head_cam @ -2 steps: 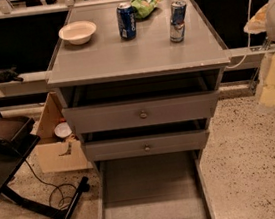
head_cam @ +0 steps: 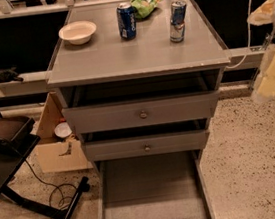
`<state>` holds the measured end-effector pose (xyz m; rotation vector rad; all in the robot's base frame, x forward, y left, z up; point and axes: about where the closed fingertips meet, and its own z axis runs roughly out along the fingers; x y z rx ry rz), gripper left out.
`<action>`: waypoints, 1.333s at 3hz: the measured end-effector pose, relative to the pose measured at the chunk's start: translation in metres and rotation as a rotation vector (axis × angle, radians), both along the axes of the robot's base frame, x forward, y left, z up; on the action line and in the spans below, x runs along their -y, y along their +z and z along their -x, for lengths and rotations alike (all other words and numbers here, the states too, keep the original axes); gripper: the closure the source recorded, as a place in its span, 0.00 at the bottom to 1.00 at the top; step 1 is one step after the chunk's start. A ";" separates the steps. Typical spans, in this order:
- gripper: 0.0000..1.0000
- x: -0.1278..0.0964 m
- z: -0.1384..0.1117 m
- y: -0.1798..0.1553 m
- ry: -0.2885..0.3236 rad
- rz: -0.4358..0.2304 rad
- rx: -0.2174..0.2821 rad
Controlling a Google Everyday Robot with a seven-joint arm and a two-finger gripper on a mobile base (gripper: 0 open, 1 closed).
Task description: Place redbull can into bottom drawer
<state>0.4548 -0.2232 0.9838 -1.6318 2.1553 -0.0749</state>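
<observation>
Camera view — redbull can (head_cam: 178, 20) upright on cabinet top (head_cam: 135, 56), bottom drawer (head_cam: 154, 215) open for it.
Gripper (head_cam: 272, 71) hangs at right, well apart — whether open or closed, cannot tell.

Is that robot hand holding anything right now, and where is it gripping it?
Nothing seen held: the gripper hangs at the right edge, apart from the redbull can standing on the cabinet top.

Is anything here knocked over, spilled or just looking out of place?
Nothing is spilled or toppled. The redbull can and the soda can stand upright on the cabinet top near a bowl. Only the bottom drawer stands out, pulled open. The gripper hangs at the right edge, off the cabinet.
</observation>
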 end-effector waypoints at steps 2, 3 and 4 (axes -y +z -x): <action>0.00 0.046 -0.105 0.024 -0.116 -0.463 0.304; 0.00 0.033 -0.160 0.028 -0.145 -0.686 0.381; 0.00 0.025 -0.207 0.025 -0.219 -0.865 0.461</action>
